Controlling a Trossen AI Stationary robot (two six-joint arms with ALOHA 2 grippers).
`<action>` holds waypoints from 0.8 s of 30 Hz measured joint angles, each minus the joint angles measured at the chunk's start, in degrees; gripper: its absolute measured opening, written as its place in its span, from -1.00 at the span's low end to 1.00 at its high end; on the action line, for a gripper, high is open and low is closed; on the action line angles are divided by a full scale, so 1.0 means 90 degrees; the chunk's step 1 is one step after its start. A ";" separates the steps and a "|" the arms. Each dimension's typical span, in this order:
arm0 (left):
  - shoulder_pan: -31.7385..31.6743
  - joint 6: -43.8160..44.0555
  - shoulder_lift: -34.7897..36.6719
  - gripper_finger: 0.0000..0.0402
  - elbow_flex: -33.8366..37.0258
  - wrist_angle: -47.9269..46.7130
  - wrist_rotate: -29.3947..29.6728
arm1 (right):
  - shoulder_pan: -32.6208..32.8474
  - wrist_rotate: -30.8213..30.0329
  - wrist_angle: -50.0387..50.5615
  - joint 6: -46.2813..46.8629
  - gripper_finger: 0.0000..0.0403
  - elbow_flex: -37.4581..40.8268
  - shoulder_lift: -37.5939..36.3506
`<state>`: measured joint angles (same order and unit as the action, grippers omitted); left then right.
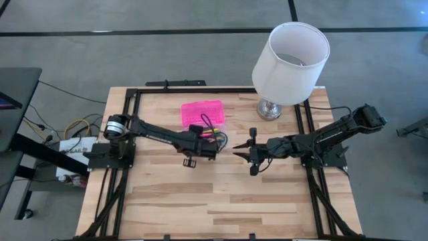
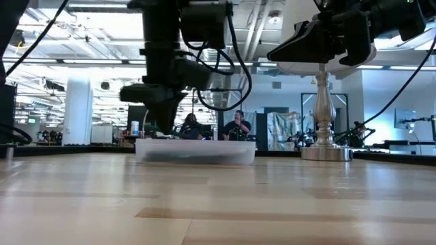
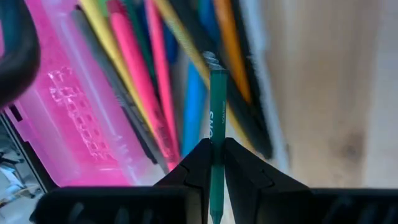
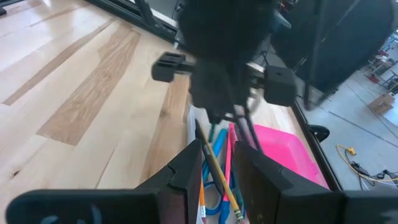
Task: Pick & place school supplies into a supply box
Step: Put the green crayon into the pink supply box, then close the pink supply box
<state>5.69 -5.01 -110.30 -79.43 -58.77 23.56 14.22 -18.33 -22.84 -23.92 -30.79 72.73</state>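
Observation:
The supply box lies open at the table's far middle, its pink lid (image 1: 202, 115) flat beside the clear base (image 2: 195, 151). Several pens and pencils (image 3: 155, 81) in pink, yellow, blue and orange lie in the base. My left gripper (image 3: 216, 149) hangs over the base, slanting steeply down, shut on a green pen (image 3: 217, 99). In the high view my left gripper (image 1: 212, 139) hides most of the base. My right gripper (image 1: 235, 154) waits open to the right of the box, raised off the table and pointing at it, with nothing between its fingers (image 4: 186, 168). My left gripper pinches the green pen's shaft (image 3: 217, 132) between its two fingers. It comes from above, slanting down. The pen runs along the fingers and sticks out past their ends. Its far end (image 3: 213, 61) is over the pens in the box; whether it touches them I cannot tell.
A white lamp (image 1: 291, 63) with a metal foot (image 1: 269, 109) stands at the table's far right, close to the box. A black frame (image 1: 134, 107) runs around the table's edges. Bare wood (image 1: 214, 201) spreads across the near half.

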 joint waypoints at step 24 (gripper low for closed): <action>-0.1107 0.0031 0.0007 -0.49 -0.0008 0.0845 -0.0081 | 0.0000 0.0002 0.0015 0.0009 -0.55 0.0002 0.0000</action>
<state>-4.27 -4.73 -110.23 -79.50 -51.16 22.83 14.22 -18.31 -22.70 -23.84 -30.77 72.73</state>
